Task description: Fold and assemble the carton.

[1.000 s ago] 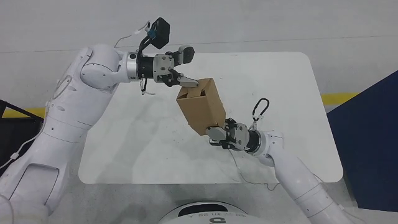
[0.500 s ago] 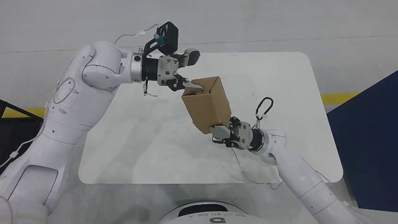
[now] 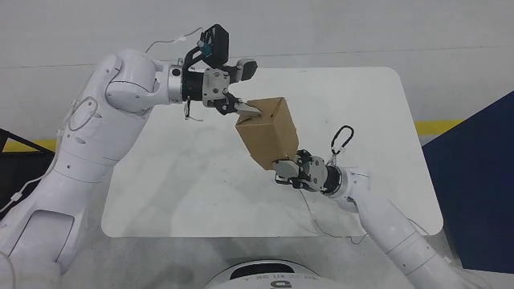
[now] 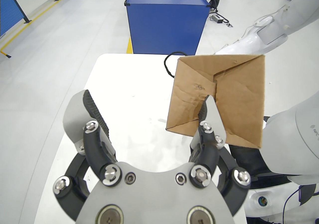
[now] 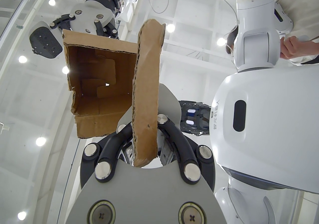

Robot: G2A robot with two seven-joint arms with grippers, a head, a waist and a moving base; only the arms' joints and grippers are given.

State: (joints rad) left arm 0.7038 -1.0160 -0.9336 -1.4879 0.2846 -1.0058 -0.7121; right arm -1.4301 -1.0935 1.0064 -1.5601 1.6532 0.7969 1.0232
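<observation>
The brown carton (image 3: 267, 132) hangs tilted above the white table (image 3: 177, 193). My right gripper (image 3: 287, 167) holds it from the near side, shut on one of its flaps (image 5: 147, 85). The right wrist view looks into the carton's open inside (image 5: 99, 80), with the gripper (image 5: 145, 133) clamped on that flap. My left gripper (image 3: 247, 88) stands open at the carton's far end. In the left wrist view one fingertip (image 4: 208, 110) of the left gripper (image 4: 147, 113) rests against the folded end (image 4: 224, 95), and the other finger (image 4: 86, 110) is off to the side.
A black cable loop (image 3: 337, 139) sticks up by the right wrist. A blue partition (image 3: 474, 168) stands beyond the table's right edge, and a blue cabinet (image 4: 167, 21) shows past the table's end. Bare tabletop lies under and left of the carton.
The carton has shifted slightly to the right. My left gripper has followed it, and its finger now lies on the end flaps, which have gone from partly open to folded flat.
</observation>
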